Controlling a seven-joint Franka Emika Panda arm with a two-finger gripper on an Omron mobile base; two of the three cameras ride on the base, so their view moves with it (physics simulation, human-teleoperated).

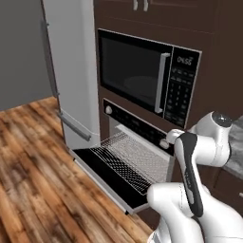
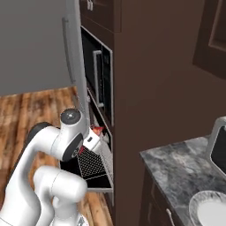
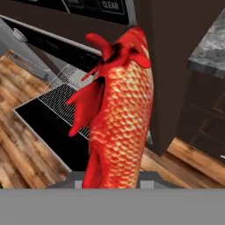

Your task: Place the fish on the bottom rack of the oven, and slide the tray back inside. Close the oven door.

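One big job is in hand, and you are at its carry stage: the fish is gripped, not yet set down. Start with the oven (image 1: 137,142), black-fronted, sitting below the built-in microwave (image 1: 142,76) in the dark cabinet wall. Its oven door (image 1: 107,173) hangs dropped open, flat over the wood floor (image 1: 33,156). The bottom rack (image 1: 135,159) is pulled out over that door, a silver wire grid, bare as far as you can see.

Now the arm: in the right base view it reaches toward the oven opening, with a scrap of red showing at the hand. In the hand view the fish (image 3: 121,114) stands long and upright in front of you, scales bright, fins flaring to the left, its lower end sunk between the tips. The end effector (image 3: 115,184) is pinching the fish, jaws drawn tight on its body. The rack lies beyond and below, well apart from the fish.

Your next move, by my reckoning: bring the fish over the grid's middle, lower until it rests, then release. Pushing the rack in and lifting the door come after.
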